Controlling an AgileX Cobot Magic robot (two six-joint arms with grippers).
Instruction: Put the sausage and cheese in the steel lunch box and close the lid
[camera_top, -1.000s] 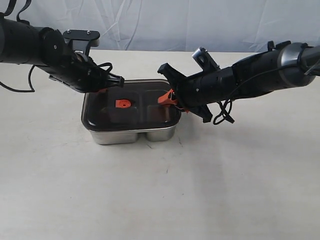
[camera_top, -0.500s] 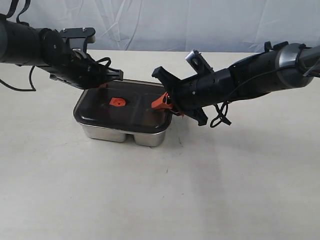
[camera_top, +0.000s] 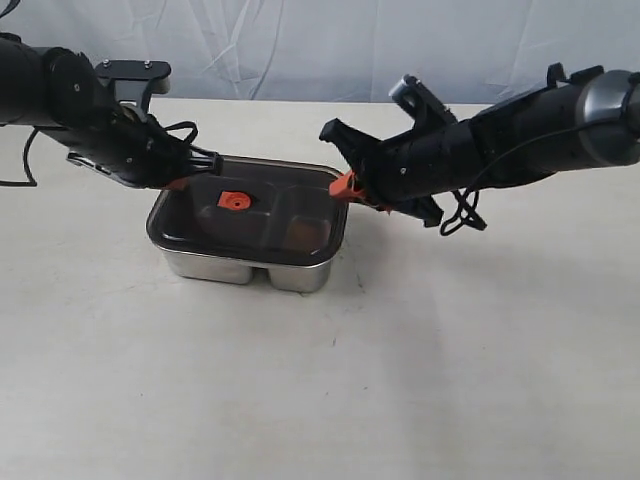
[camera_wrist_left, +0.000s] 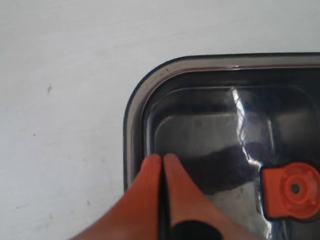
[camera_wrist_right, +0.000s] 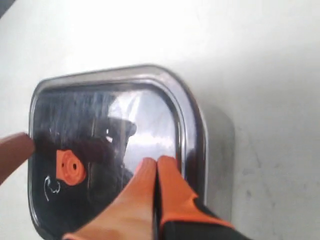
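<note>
The steel lunch box (camera_top: 245, 268) stands in the middle of the table with the dark translucent lid (camera_top: 262, 222) lying over it, its orange valve tab (camera_top: 233, 201) on top. My left gripper (camera_top: 186, 181) is shut, with its orange tips over the lid's far left corner (camera_wrist_left: 162, 159). My right gripper (camera_top: 346, 186) is shut too, tips at the lid's far right edge (camera_wrist_right: 156, 161). Neither holds anything. A dim brownish patch shows through the lid (camera_wrist_right: 150, 120) on the right side. I cannot make out the sausage or the cheese.
The box sits on a pale tabletop (camera_top: 320, 390) with a white cloth backdrop (camera_top: 300, 45) behind. A loose black cable (camera_top: 462, 215) hangs under the right arm. The other arm's orange finger (camera_wrist_right: 14, 150) shows across the lid in the right wrist view.
The box and lid slid left a second ago and have stayed put since. The right gripper has risen and drawn back to the lid's right edge. The left arm has pulled back leftward.
</note>
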